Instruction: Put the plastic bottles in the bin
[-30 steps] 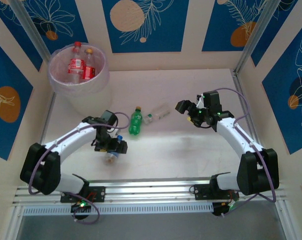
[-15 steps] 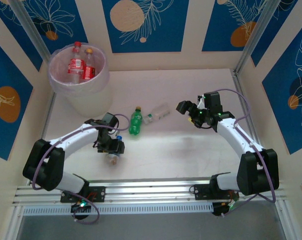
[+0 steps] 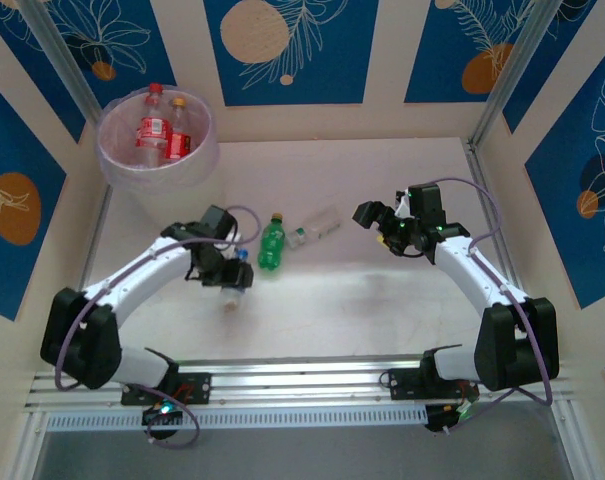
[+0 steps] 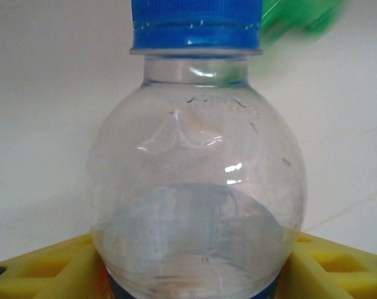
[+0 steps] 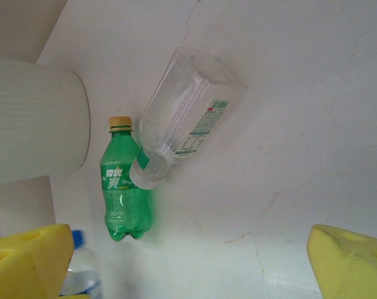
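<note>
1. The left gripper [image 3: 232, 282] is closed on a blue-capped clear bottle [image 4: 197, 187]; its yellow pads [image 4: 45, 268] press the bottle's sides from both flanks
2. This held bottle sits left of the table's [image 3: 382, 310] middle, between the bin [image 3: 110, 165] and the near edge, cap pointing toward the far edge
3. The bin stands in the far left corner of the table, with a red-labelled bottle [image 3: 152, 128] and an orange-capped bottle [image 3: 178, 135] upright inside it
4. A green bottle [image 3: 272, 245] lies just right of the left gripper, cap toward the far edge
5. A square-sided clear bottle [image 5: 182, 118] lies tilted beside it, its white neck against the green bottle's shoulder
6. The right gripper [image 3: 375, 225] hangs right of these two bottles, its fingers spread wide with nothing between them
</note>
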Controlling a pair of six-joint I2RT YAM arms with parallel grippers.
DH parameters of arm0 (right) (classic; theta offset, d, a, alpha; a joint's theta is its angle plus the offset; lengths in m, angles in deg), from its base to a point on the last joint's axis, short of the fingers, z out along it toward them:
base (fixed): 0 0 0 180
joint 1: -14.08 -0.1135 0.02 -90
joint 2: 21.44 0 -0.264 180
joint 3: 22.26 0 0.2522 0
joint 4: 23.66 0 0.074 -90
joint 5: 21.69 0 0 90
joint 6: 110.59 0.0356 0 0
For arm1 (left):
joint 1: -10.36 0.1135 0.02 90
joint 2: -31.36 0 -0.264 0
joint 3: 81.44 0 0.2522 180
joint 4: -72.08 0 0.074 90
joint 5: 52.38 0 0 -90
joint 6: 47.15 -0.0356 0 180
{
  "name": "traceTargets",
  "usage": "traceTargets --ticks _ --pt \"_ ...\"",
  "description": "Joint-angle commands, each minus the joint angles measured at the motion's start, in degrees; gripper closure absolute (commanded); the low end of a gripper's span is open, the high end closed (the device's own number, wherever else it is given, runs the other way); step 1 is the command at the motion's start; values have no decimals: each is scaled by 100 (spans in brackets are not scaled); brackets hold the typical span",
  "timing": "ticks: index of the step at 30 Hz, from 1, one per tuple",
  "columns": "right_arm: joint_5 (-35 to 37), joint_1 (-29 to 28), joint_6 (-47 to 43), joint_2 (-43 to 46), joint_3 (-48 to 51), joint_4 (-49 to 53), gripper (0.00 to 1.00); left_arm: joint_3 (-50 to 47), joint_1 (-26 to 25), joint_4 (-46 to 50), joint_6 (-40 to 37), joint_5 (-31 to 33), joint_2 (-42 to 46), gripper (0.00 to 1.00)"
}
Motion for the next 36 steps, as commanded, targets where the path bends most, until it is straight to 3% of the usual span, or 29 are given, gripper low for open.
traceTargets --ticks 1,5,10,20,28,31,36 --pt "-136 -18 -12 -34 -61 -46 3 1131 81 497 -139 -171 335 39" --pt "-142 -20 -10 -37 -79 -60 3 2389 386 832 -551 -208 143 39" --pt "-170 -7 -26 31 -74 -27 3 4018 1294 938 -1117 -392 -333 42" --pt "-110 60 18 378 234 -1 3 7742 2778 1351 -1517 -687 -2196 61" --pt "-109 231 -8 661 427 123 3 7719 3673 527 -1200 -292 -2571 83" --pt "-130 307 -17 727 484 146 3 7311 3810 24 -1299 -26 -2533 87" --pt "-157 363 -6 779 548 142 3 7476 3976 319 -1439 -20 -2980 87"
